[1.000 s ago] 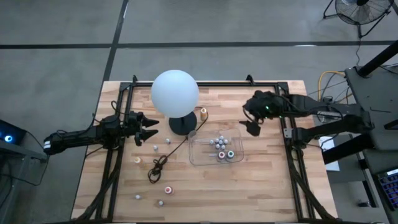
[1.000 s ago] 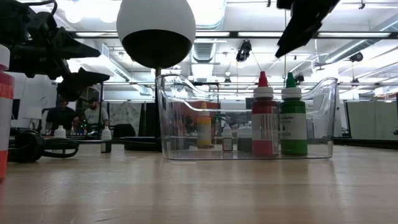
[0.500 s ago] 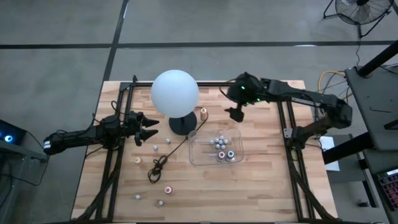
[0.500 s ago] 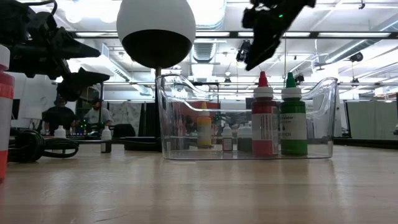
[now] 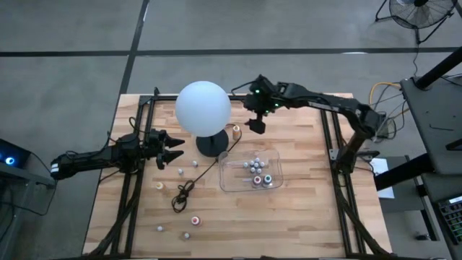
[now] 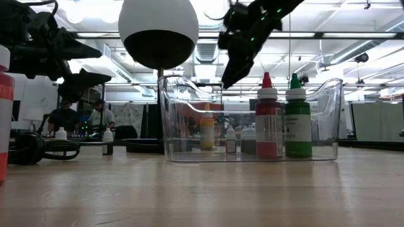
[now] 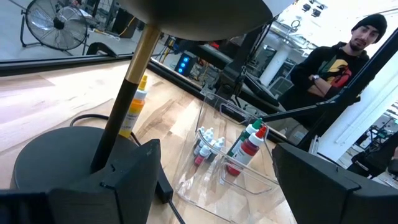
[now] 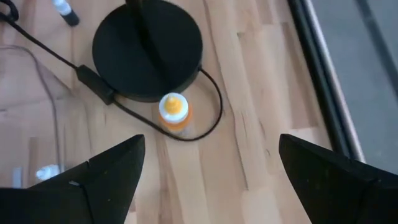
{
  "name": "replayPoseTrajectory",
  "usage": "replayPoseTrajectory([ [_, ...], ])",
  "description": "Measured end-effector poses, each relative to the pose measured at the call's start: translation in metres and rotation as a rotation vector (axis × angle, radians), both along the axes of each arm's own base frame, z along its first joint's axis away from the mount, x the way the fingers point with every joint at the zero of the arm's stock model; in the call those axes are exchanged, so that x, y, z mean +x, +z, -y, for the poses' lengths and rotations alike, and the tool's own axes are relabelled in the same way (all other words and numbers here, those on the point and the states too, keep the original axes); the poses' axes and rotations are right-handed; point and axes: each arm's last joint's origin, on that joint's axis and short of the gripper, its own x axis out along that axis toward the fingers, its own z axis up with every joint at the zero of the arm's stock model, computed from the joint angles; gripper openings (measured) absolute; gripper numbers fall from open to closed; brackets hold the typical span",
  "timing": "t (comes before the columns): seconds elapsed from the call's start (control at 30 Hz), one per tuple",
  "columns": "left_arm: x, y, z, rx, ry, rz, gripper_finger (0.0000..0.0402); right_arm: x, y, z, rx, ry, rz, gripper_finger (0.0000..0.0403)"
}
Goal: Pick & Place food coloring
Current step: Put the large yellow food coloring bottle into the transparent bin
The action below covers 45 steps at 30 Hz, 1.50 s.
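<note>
From above, the right hand (image 5: pixel 255 124) is seen to have been swung from beside the tray (image 5: pixel 229 175) across to the orange bottle (image 5: pixel 236 131) by the lamp base (image 5: pixel 210 146), so that bottle is judged the next pick. The left hand (image 5: pixel 167 149) is unmoved, spread, empty. At surface level, red and green bottles (image 6: pixel 269 116) are seen inside the tray. In the right wrist view, the fingers (image 8: pixel 106 177) are spread wide above the orange bottle (image 8: pixel 173 111), nothing held.
</note>
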Motion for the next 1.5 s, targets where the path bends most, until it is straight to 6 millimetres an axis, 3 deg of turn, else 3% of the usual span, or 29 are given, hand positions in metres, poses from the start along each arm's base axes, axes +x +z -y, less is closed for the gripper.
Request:
replayPoseTrajectory([
  [0.27,0.0,0.0,0.0,0.0,0.0,0.0,0.0279,0.027,-0.028,0.008,0.059,0.047,-0.027,0.0361],
  [0.57,0.0,0.0,0.0,0.0,0.001,0.0,0.0279,0.041,-0.049,0.003,0.088,0.098,-0.036,0.0361],
  [1.07,0.0,0.0,0.0,0.0,0.0,0.0,0.0279,0.041,-0.067,0.002,0.119,0.062,-0.021,0.0361],
  [1.5,0.0,0.0,0.0,0.0,0.0,0.0,0.0279,0.032,-0.097,-0.005,0.078,0.015,0.192,0.0361],
])
